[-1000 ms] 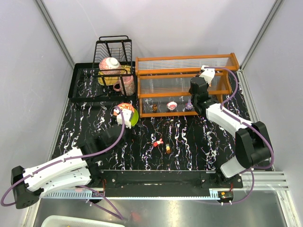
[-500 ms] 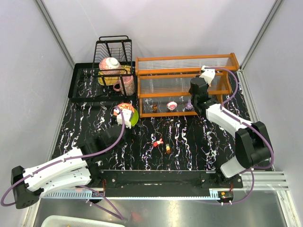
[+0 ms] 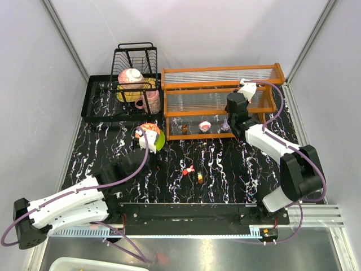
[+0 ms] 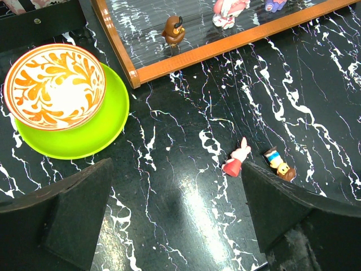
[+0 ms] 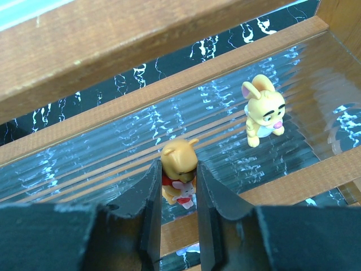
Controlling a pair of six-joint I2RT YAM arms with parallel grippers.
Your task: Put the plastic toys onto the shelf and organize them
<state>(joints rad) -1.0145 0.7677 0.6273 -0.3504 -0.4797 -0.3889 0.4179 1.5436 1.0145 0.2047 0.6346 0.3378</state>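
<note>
At the shelf [image 3: 208, 78], toward one o'clock on the counter [image 3: 225, 169], nothing has shifted in the last second. The right jaws stay narrowed on a yellow bear toy [image 5: 179, 169] at a ribbed tier, with a rabbit toy [image 5: 262, 110] at its two o'clock. Placement looks reached, so release seems due. The left jaws hang wide over a red toy [image 4: 237, 162] and a second toy [image 4: 280, 165] lying mid-counter.

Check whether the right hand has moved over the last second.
No. The right hand, shut on a yellow bear toy, sits at the same spot against the shelf and its orange frame in the top view.
</note>
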